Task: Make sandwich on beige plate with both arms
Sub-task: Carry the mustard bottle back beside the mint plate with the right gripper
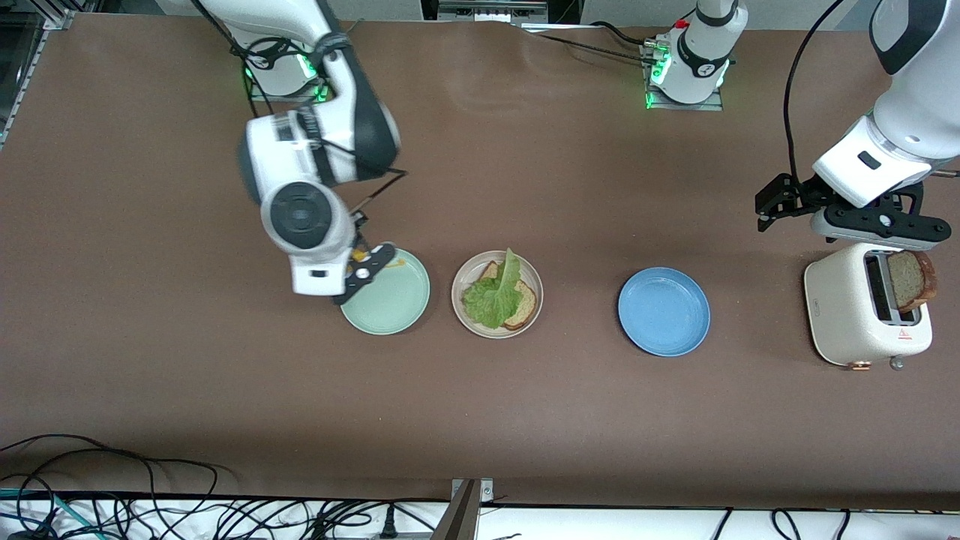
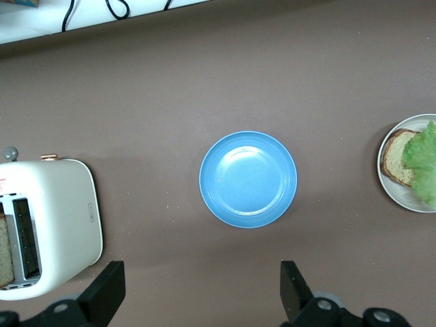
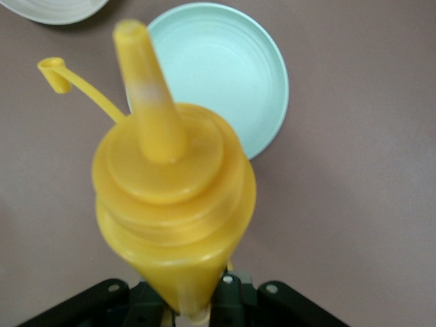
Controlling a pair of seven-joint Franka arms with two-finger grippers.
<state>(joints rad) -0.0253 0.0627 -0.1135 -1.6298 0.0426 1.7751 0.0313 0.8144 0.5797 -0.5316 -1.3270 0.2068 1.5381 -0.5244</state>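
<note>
The beige plate (image 1: pixel 525 270) lies mid-table with one bread slice (image 1: pixel 525 304) on it and a green lettuce leaf (image 1: pixel 495 296) on top. They also show in the left wrist view, plate (image 2: pixel 392 187), bread (image 2: pixel 396 157), lettuce (image 2: pixel 424 160). A second bread slice (image 1: pixel 909 279) stands in the toaster (image 1: pixel 847 311). My right gripper (image 1: pixel 367 266) is shut on a yellow squeeze bottle (image 3: pixel 174 197) over the mint-green plate (image 1: pixel 394 300). My left gripper (image 1: pixel 881 229) is open and empty over the toaster's edge; its fingers (image 2: pixel 102 293) are wide apart.
A blue plate (image 1: pixel 664 311) lies bare between the beige plate and the toaster; it also shows in the left wrist view (image 2: pixel 248 178). The bottle's open cap (image 3: pixel 54 71) hangs on its strap. Cables run along the table's front edge.
</note>
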